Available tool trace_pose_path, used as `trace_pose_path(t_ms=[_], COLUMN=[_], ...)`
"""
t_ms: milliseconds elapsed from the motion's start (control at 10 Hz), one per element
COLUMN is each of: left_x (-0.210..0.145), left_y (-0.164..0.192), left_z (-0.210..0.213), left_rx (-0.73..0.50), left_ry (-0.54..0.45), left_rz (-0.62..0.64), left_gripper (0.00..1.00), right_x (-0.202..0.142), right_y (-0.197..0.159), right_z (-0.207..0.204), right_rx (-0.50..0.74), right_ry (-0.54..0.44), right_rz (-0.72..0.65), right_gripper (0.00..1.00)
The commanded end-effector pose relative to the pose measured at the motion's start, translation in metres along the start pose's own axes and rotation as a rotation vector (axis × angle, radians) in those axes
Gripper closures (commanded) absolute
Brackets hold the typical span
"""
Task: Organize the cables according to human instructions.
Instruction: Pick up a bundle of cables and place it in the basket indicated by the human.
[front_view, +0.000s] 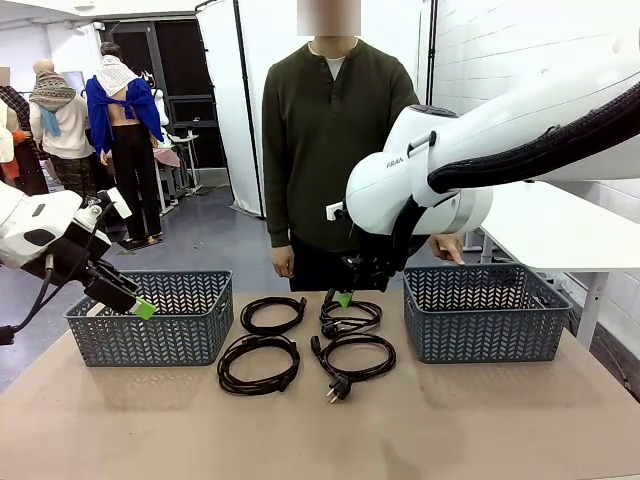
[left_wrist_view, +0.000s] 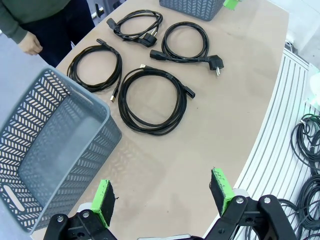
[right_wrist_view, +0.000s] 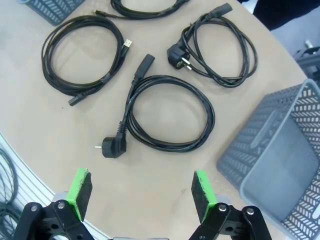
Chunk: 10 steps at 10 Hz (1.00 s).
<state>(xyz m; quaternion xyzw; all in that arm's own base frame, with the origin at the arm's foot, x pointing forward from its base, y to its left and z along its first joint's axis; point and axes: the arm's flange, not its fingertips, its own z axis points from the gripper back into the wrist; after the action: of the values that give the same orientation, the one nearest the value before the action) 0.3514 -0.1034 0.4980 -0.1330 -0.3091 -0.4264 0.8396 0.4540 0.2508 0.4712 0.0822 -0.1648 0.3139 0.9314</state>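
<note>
Four black coiled cables lie on the brown table between two grey baskets. In the front view they are the far-left (front_view: 272, 331), far-right (front_view: 350, 324), near-left (front_view: 258, 388) and near-right (front_view: 360, 375) cables. My left gripper (front_view: 140, 305) hangs open by the left basket (front_view: 150, 320), well apart from the cables; its wrist view shows its gripper (left_wrist_view: 161, 197) open, with nothing between the pads (left_wrist_view: 103, 202). My right gripper (front_view: 345, 297) hovers by the near-right cable. In its wrist view that gripper (right_wrist_view: 141, 189) is open above the plugged coil (right_wrist_view: 112, 146).
The right basket (front_view: 490, 320) stands beside the cables, with the person's hand (front_view: 447, 247) just behind its far rim. The other hand (front_view: 283, 262) hangs at the table's far edge. A white table (front_view: 560, 230) is at the right. Spare cables (left_wrist_view: 305, 145) lie on the floor.
</note>
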Motion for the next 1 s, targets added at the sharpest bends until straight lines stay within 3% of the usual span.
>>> trace_pose_path(t_ms=[0, 900], left_x=[-0.002, -0.002], left_y=[0.003, 0.003], left_z=[-0.001, -0.001], left_rx=[-0.008, -0.008], left_ry=[-0.005, -0.005], left_rz=[-0.001, -0.001], left_gripper=[0.00, 0.00], right_x=[-0.003, 0.024], right_y=[-0.001, 0.016], right_z=[-0.001, -0.076], right_rx=[0.001, -0.001], right_ry=[-0.010, 0.112], right_rz=[-0.001, -0.070], right_gripper=[0.00, 0.00])
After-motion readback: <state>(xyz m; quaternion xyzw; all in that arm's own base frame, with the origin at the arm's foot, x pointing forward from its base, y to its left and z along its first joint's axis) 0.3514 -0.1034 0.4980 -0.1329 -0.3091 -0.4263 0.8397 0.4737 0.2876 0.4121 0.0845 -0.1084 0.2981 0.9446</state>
